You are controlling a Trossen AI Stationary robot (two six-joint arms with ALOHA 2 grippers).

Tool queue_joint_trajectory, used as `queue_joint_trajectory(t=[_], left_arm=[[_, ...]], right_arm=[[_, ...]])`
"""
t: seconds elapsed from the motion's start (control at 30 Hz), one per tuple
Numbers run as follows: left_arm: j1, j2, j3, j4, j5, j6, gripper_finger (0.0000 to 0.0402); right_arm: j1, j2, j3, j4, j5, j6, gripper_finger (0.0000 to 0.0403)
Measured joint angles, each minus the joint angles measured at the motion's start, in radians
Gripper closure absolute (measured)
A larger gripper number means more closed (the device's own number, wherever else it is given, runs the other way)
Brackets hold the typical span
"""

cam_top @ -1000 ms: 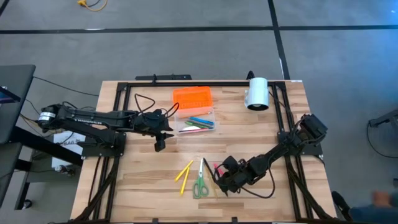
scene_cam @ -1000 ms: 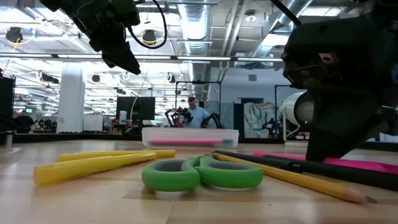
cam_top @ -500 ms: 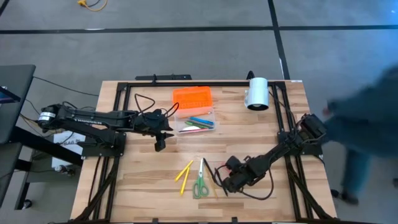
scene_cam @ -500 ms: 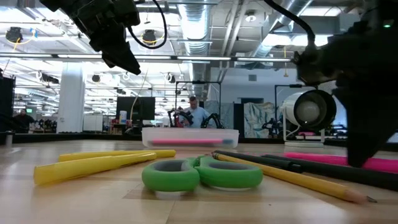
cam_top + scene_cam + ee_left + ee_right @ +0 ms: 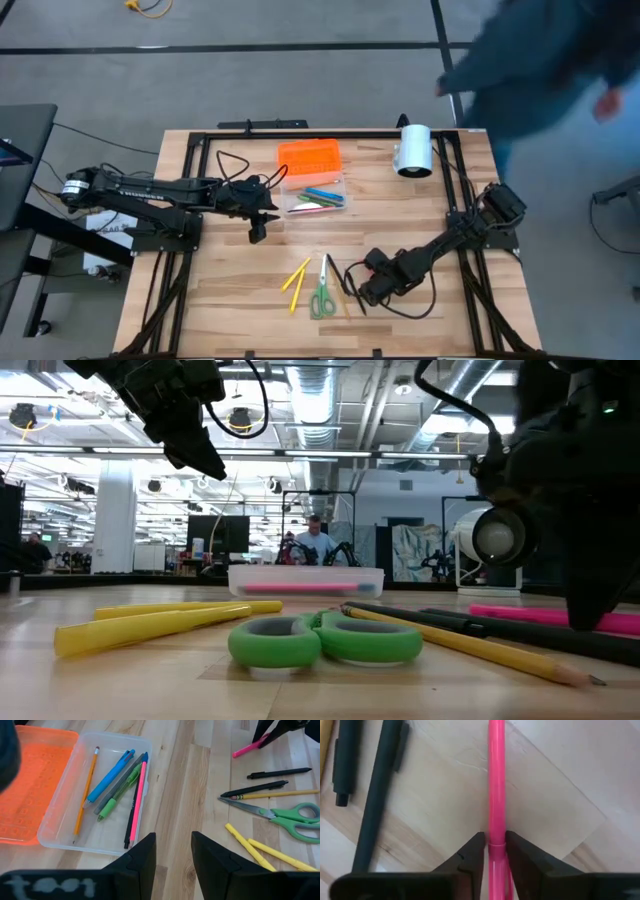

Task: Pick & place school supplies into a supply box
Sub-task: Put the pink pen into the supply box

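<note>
Count, box [image 5: 62, 827]: one clear supply box with one orange lid [image 5: 35, 790] laid open beside it.

Inside the box: six items. One orange pencil [image 5: 86, 790], one blue pen [image 5: 111, 775], one grey pen, one green pen, one dark pen [image 5: 134, 802], one pink pen [image 5: 139, 800].

On the table: one pair of green-handled scissors [image 5: 280, 813], two yellow markers [image 5: 260, 852], two black pens [image 5: 265, 780], one yellow pencil [image 5: 275, 795], one pink pen [image 5: 496, 795].

One white cylinder [image 5: 413, 151].
</note>
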State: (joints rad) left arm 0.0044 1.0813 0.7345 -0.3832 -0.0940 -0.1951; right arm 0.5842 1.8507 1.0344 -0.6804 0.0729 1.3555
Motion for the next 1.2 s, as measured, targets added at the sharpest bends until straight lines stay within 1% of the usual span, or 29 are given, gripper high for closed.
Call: queue_joint_trajectory(t=[0.1, 0.23, 0.53, 0.63, 0.77, 0.83, 0.97, 1.2], left_arm=[[0.000, 0.000, 0.000, 0.000, 0.000, 0.000, 0.0290], [0.000, 0.000, 0.000, 0.000, 0.000, 0.002, 0.0290], [0.000, 0.000, 0.000, 0.002, 0.000, 0.014, 0.0290], [0.000, 0.000, 0.000, 0.001, 0.000, 0.014, 0.0290], [0.000, 0.000, 0.000, 0.001, 0.000, 0.014, 0.0290], [0.000, 0.000, 0.000, 0.001, 0.000, 0.014, 0.0290], [0.000, 0.000, 0.000, 0.002, 0.000, 0.014, 0.0290], [0.000, 0.000, 0.000, 0.009, 0.000, 0.010, 0.0290]], right_arm=[[-0.001, -0.007, 0.000, 0.002, -0.027, 0.030, 0.0301], [-0.006, -0.032, -0.002, -0.005, -0.058, 0.069, 0.0292], [-0.012, -0.052, -0.005, -0.087, -0.152, 0.087, 0.0290], [-0.008, -0.053, -0.005, -0.085, -0.159, 0.087, 0.0290], [-0.008, -0.053, -0.005, -0.085, -0.195, 0.088, 0.0290], [-0.008, -0.054, -0.005, -0.085, -0.191, 0.087, 0.0290], [-0.008, -0.054, -0.004, -0.097, -0.184, 0.084, 0.0300], [-0.008, -0.056, -0.002, -0.101, -0.156, 0.077, 0.0346]])
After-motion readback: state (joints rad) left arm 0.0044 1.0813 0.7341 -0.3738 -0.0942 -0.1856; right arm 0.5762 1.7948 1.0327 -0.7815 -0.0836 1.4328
